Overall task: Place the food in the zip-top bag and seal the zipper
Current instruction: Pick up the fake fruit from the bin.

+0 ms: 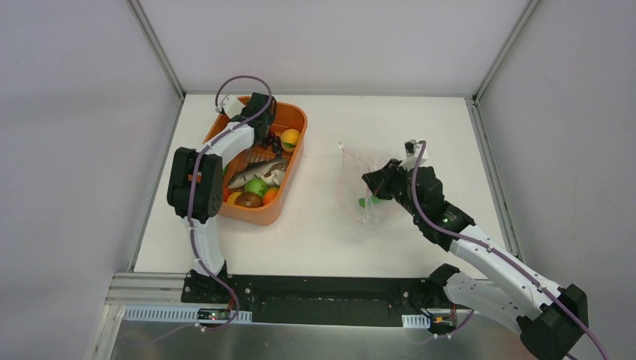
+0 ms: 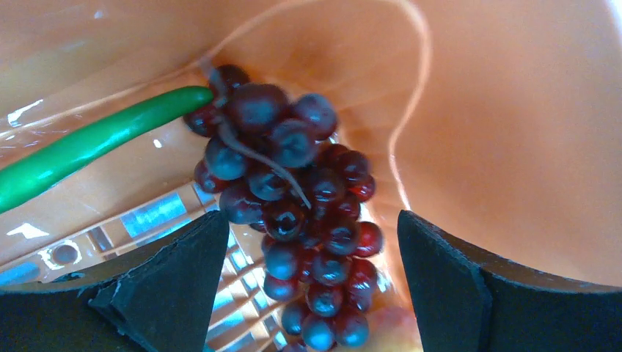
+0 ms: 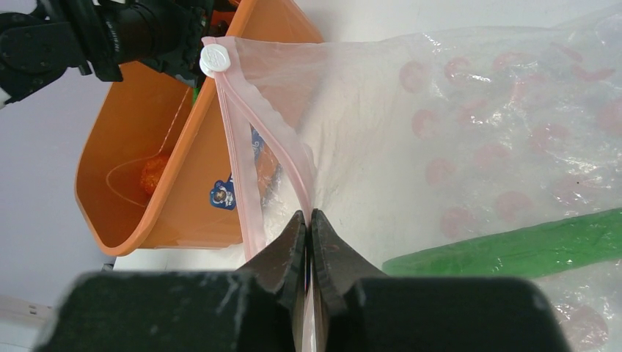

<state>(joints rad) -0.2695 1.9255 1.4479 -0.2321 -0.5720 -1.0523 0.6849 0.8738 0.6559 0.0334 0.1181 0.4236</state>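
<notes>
1. The white counter (image 1: 337, 240) carries everything. The left jaws are over its far left part and the right jaws over its right part.
2. The orange basket (image 1: 294, 124) lies under and around the left jaws.
3. The zip-top bag (image 3: 513, 110), clear with pink dots, spreads ahead and to the right of the right jaws, its mouth open.
4. The grey fish (image 1: 255, 175) lies in the basket on the near side of the left jaws, and the round fruits (image 1: 251, 196) lie nearer still.
5. The grape bunch (image 2: 293, 198) lies between the left jaws. They are wide apart and hold nothing, with a gap on each side.
6. The long green pod (image 2: 88, 147) lies left of the left jaws, its tip at the bunch.
7. A green food piece (image 3: 513, 246) is inside the bag, just right of the right jaws.
8. The zipper (image 3: 238, 169) is pinched by the right jaws, which are pressed together on it.
9. The white slider (image 3: 215, 57) sits at the zipper's far end, ahead of the right jaws.
</notes>
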